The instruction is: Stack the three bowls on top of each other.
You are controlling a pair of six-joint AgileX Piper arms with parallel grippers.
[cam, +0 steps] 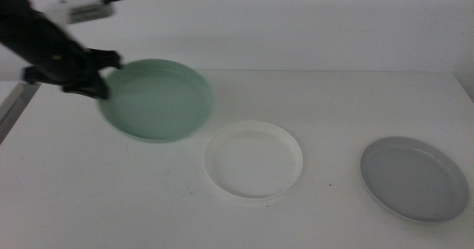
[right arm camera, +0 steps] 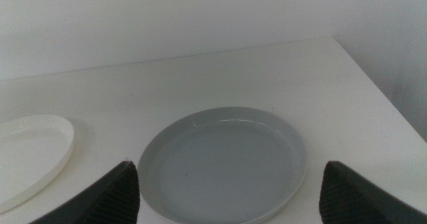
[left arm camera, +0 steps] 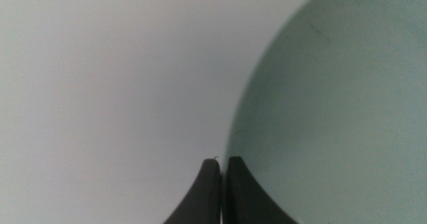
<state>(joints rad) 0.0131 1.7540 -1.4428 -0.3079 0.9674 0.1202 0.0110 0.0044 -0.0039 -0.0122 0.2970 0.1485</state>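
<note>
My left gripper point(cam: 104, 75) is shut on the left rim of the mint green bowl point(cam: 157, 99), which hangs tilted above the table at the back left. In the left wrist view the green bowl point(left arm camera: 333, 111) fills one side, with the two jaws pinched on its rim and my left gripper point(left arm camera: 223, 167) closed there. The white bowl point(cam: 253, 160) lies flat at the table's middle. The grey bowl point(cam: 415, 178) rests at the front right. My right gripper point(right arm camera: 230, 191) stands open just short of the grey bowl point(right arm camera: 223, 161); the white bowl point(right arm camera: 30, 151) shows beside it.
The white table point(cam: 333, 101) ends at a back edge against a pale wall point(cam: 296, 19). A metal frame piece point(cam: 13, 104) runs along the table's left side. The table's right edge point(right arm camera: 380, 91) lies close to the grey bowl.
</note>
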